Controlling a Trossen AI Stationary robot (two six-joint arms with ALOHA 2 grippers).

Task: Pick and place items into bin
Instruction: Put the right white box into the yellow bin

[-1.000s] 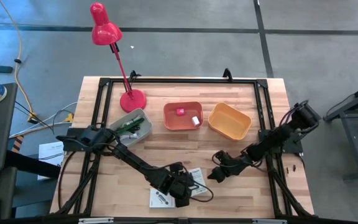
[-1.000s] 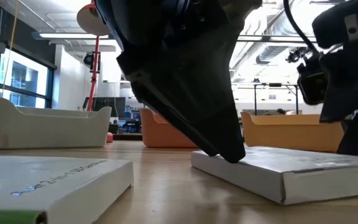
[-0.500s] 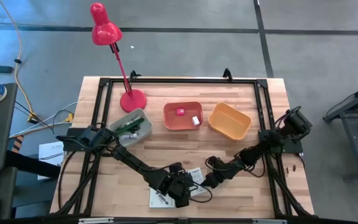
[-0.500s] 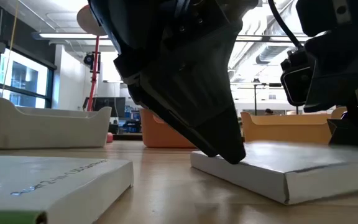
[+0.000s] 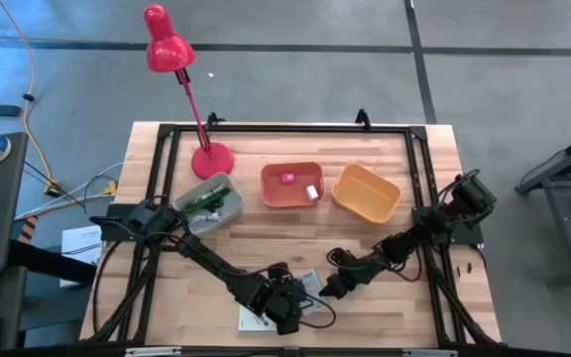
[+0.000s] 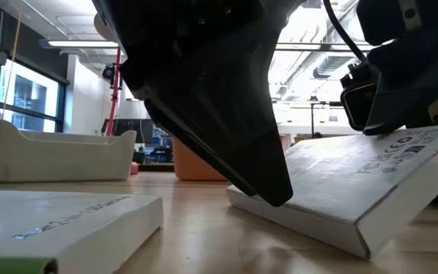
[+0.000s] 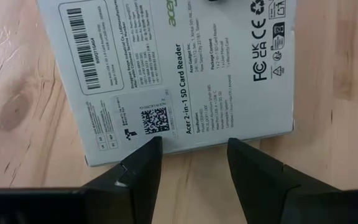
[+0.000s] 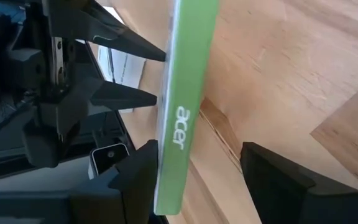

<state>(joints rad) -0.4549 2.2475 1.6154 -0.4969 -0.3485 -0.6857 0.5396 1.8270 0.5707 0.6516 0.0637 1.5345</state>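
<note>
A flat white cardboard box [image 6: 356,190] with a green edge is seen tilted off the pale wooden counter [image 5: 404,307] at lower centre, one edge raised beside the released right claw [image 5: 330,289]. The released left claw [image 7: 191,163] is held over its printed face.

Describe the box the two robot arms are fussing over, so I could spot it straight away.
Start at the wooden table's near edge, opposite the red lamp. Two flat white boxes lie there, one of them between the two grippers. The tilted box has one edge lifted off the wood, a bright green side reading "acer", and the left gripper's fingertips at its printed face; its neighbour lies flat.
</note>
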